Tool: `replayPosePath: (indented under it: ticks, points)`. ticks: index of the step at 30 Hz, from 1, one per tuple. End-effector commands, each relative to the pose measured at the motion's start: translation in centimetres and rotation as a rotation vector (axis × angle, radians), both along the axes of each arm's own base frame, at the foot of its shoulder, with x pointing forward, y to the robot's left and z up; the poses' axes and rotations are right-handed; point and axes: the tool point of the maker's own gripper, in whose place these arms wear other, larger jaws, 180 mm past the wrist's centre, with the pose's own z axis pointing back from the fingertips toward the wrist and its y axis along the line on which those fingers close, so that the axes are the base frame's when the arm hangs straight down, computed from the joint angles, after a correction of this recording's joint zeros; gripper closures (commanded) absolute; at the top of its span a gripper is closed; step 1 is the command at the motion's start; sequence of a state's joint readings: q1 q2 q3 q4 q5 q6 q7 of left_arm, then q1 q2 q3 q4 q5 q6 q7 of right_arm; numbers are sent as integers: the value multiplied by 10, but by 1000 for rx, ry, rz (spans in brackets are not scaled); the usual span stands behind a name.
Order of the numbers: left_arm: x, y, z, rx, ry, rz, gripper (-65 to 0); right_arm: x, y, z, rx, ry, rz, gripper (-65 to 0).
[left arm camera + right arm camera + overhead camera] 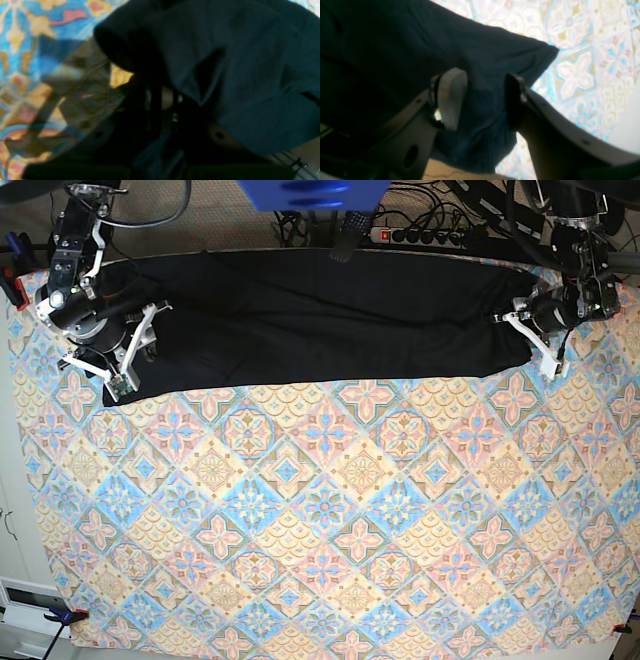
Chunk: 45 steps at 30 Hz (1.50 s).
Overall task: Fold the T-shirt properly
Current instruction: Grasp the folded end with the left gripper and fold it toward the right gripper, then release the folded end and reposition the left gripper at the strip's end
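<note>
The black T-shirt [320,320] lies as a long band across the far side of the table. My left gripper [530,340] is at its right end. In the left wrist view the picture is blurred, the left gripper [165,100] has its jaws drawn close together, and a bunch of the T-shirt [237,75] is draped over them. My right gripper [135,350] is at the shirt's left end. In the right wrist view the right gripper [485,100] has its fingers apart, above the T-shirt [395,50] near a corner.
A patterned tablecloth [320,520] covers the whole table in front of the shirt. A power strip with cables [420,230] lies behind the far edge. A clamp [65,615] holds the cloth at the near left corner.
</note>
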<state>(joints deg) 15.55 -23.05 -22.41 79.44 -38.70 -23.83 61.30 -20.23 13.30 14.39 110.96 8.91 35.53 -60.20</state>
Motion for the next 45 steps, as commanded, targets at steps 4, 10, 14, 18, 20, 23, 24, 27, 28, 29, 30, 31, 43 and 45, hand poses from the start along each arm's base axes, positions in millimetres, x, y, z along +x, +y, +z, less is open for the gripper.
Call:
replayPosePath:
  ticks: [4,10,14,18,20,23,24,27,28,29,30,31,43,45]
  points:
    - [27,56,36,104,-92,54,0,7,-1,9,-1,-35,5,-279]
    - [46,108,74,195,-172,116,0,7,-1,9,-1,-35,5,-279]
    - [54,116,86,220,-187,105,0,6,-1,8,0,-35,5,-279]
    - [52,85,96,220,-189,18,0,6,-2,8,-1,-34,3,-279]
    - [53,55,102,204,-214,-27,0,5,-3,8,-2,-33,0,-279]
    - [49,8,104,147,-229,-76,0,6,-3,9,-3,-38,-1,-279]
    - [48,-7,103,130,-225,-101,0,6,-4,10,-5,-38,-2,-279]
    - [48,-53,101,65,-238,-168,0,7,-5,11,-8,-40,-2,-279]
    - [48,-64,98,40,-236,-174,0,7,-7,11,-10,-42,-6,-279]
    - [47,-73,96,17,-235,-173,0,7,-11,12,-14,-45,-17,-279]
    - [46,-79,94,-4,-236,-167,0,7,-14,13,-18,-47,-27,-279]
    - [46,-86,93,-24,-239,-160,0,7,-16,14,-20,-49,-33,-279]
    - [39,-169,80,-195,-221,-238,-1,4,-44,23,-51,-70,-108,-281]
    - [38,-170,78,-204,-213,-234,-1,4,-44,23,-51,-70,-108,-281]
